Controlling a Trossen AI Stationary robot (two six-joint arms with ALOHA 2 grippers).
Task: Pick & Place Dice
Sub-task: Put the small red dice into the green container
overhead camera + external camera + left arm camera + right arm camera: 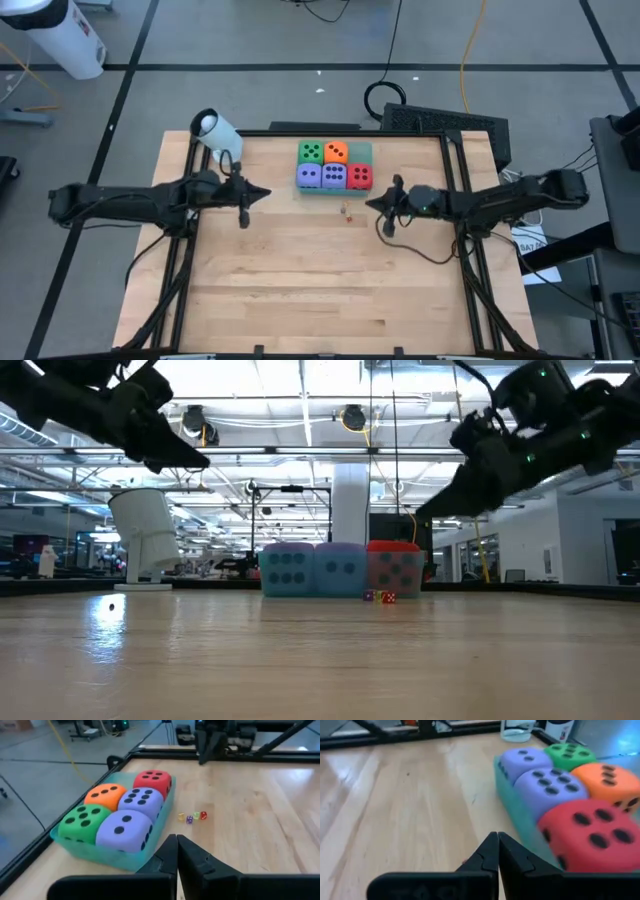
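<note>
Bright, even light falls from ceiling strip lamps (300,400) seen in the low view, where both arms read as dark silhouettes against them. A white glare patch lies on the wooden surface (110,622) there. The red die (592,837) looks soft and blurred in the right wrist view. Shadows from above are faint.

1. The table (300,280) is light wood — smooth, with a soft shine in the low view.
2. The dice (120,807) look soft and matt, like foam.
3. The tray (107,855) is translucent green plastic.
4. Four tiny dice (192,817) look clear and glossy.
5. The left gripper (176,842) is matt black plastic.
</note>
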